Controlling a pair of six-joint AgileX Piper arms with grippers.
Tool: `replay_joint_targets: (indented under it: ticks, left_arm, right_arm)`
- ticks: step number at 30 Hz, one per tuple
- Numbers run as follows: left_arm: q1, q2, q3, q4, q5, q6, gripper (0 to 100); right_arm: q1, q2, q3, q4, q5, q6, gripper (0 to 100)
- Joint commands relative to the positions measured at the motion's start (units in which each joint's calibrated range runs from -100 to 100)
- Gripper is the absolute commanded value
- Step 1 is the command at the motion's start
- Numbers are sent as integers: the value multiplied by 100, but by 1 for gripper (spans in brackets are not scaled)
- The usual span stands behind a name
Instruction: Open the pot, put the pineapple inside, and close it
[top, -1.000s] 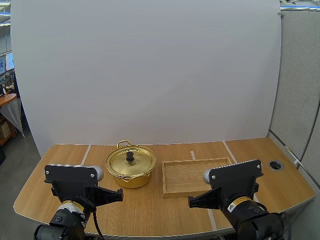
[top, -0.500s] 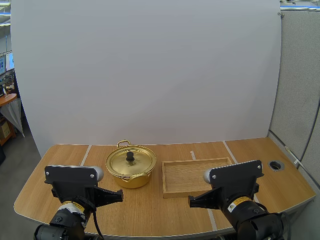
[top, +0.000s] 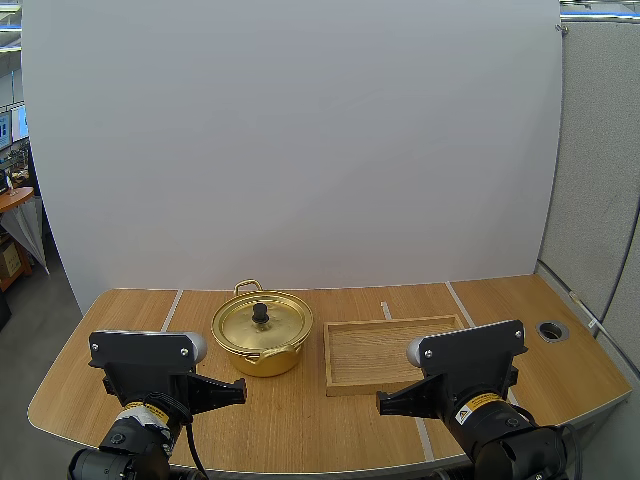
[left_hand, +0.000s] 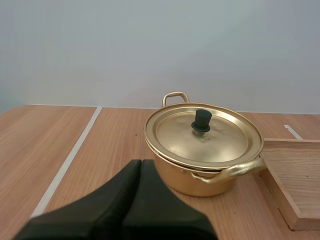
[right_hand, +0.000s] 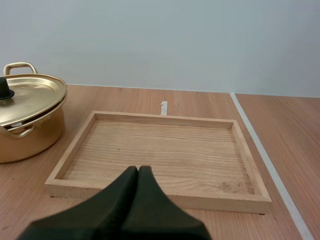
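Your left gripper (left_hand: 141, 164), fingers pressed together on nothing, low before the pot (left_hand: 180, 179), lid (left_hand: 212, 142) seated on it, your right gripper (right_hand: 138, 170) likewise closed and empty, facing the tray (right_hand: 160, 155), pot just beside the tray's left edge.

The pot (top: 262, 335) is shiny gold with a black knob (top: 260, 313). The tray (top: 385, 352) is light brown with wavy wood lines. The table (top: 300, 420) is brown with thin white stripes.

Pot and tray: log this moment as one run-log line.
pot: lid on, beside tray | left gripper: shut, short of pot | right gripper: shut, short of tray | task: lid not yet lifted
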Motion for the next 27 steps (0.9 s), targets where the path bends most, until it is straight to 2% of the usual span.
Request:
replay_joint_targets:
  ticks: [1,27]
  left_arm:
    - [12,-16,12,70,-61,-57,0]
    - [12,-16,12,70,-123,-57,0]
  right_arm:
    - [-13,-26,5,-5,-1,17,0]
    - [-13,-26,5,39,-18,17,0]
